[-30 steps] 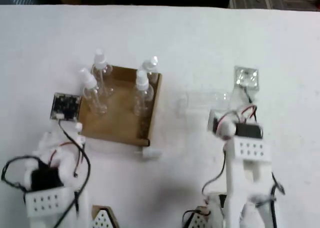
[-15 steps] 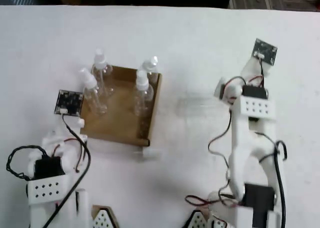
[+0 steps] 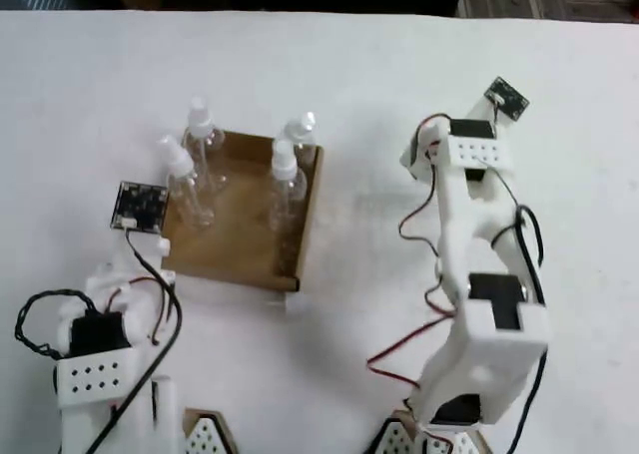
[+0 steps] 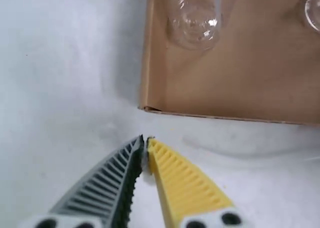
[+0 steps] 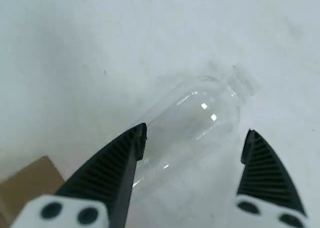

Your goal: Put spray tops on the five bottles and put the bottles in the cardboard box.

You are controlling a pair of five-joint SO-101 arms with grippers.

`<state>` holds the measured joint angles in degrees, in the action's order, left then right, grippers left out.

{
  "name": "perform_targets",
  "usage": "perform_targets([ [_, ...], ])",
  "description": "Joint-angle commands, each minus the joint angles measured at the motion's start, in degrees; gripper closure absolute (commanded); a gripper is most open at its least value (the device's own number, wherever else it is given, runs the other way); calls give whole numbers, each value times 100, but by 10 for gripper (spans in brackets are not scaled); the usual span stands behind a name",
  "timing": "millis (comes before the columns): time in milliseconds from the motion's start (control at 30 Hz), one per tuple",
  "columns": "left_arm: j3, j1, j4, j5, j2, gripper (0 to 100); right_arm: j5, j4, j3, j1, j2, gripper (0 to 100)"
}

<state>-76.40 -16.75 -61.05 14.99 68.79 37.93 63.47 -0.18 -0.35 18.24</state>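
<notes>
The cardboard box point(image 3: 240, 225) holds several clear bottles with white spray tops, such as one point(image 3: 285, 180) near its right wall. A clear bottle point(image 5: 192, 120) with no top lies on its side on the white table, its open neck point(image 5: 243, 77) pointing away. My right gripper point(image 5: 195, 135) hangs open above it, one black finger on each side of the bottle's body. My left gripper point(image 4: 145, 144) is shut and empty, its tip just off the box's corner point(image 4: 145, 106). A small white spray top point(image 3: 293, 302) lies in front of the box.
The right arm point(image 3: 469, 165) stretches over the table to the right of the box. The left arm point(image 3: 95, 344) sits at the near left. A bottle base point(image 4: 195, 20) stands inside the box near its wall. The box's corner point(image 5: 30, 180) lies close to the right gripper.
The right arm has stretched out away from its base and its wrist has turned. The left arm moved forward slightly at first, then kept still.
</notes>
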Motion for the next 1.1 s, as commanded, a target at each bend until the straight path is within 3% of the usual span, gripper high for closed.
perform_targets([
  [0, 44, 48, 149, 62, 13, 977, 123, 92, -747, -84, 488, 738],
  [200, 44, 48, 149, 62, 13, 977, 70, 119, -1266, -84, 1385, 759],
  [300, 44, 48, 149, 62, 13, 978, 9, 163, -1398, -84, 1560, 875],
  [400, 44, 31, 132, 62, 13, 978, -519, 409, -1600, -84, 1543, 991],
  [567, 211, -462, 105, 62, -4, 978, -791, 1437, -1978, -40, 1165, 981],
  [867, 1081, -2026, -132, 747, -22, 979, -1978, 3354, -2145, -286, -479, 982],
  [1067, 2031, -2290, -598, 914, -681, 979, -2532, 3547, -1697, -787, -1798, 982],
])
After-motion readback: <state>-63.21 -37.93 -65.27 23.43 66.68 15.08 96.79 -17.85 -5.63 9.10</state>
